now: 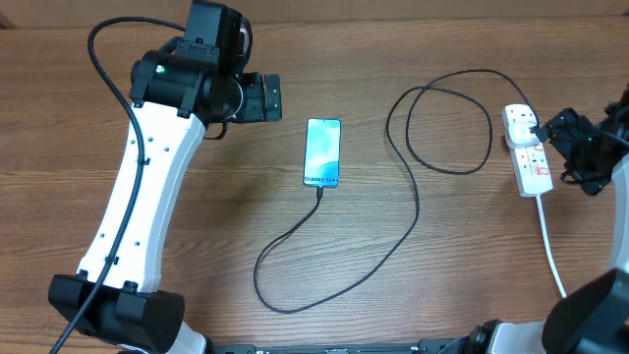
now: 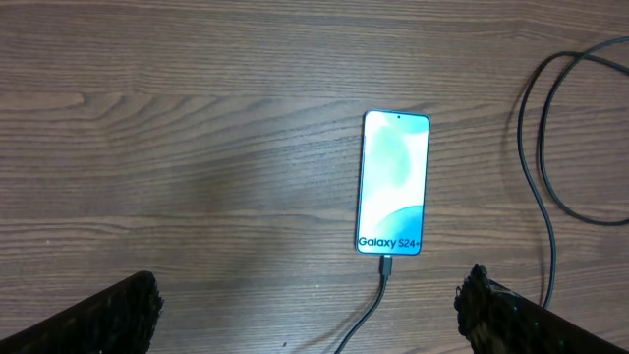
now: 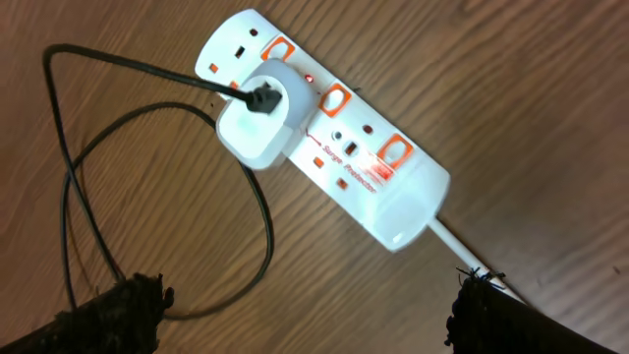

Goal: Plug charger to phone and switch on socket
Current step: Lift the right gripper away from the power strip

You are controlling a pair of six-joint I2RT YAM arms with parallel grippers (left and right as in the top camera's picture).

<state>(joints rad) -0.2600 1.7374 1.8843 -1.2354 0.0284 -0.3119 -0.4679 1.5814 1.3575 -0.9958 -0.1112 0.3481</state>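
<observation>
Charger: is seen seated in phone. Left tool and right tool: spread open, empty. Pending, as judged: power strip switch is to be pressed.

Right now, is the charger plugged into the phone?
Plugged in: the charger ends in the bottom edge of the phone, whose screen glows.

the socket lies on the wooden table, a white adapter plugged in, the charger looping left

I see the whole worktop from overhead; left wrist looks down closely on the phone, right wrist on the socket.
</observation>
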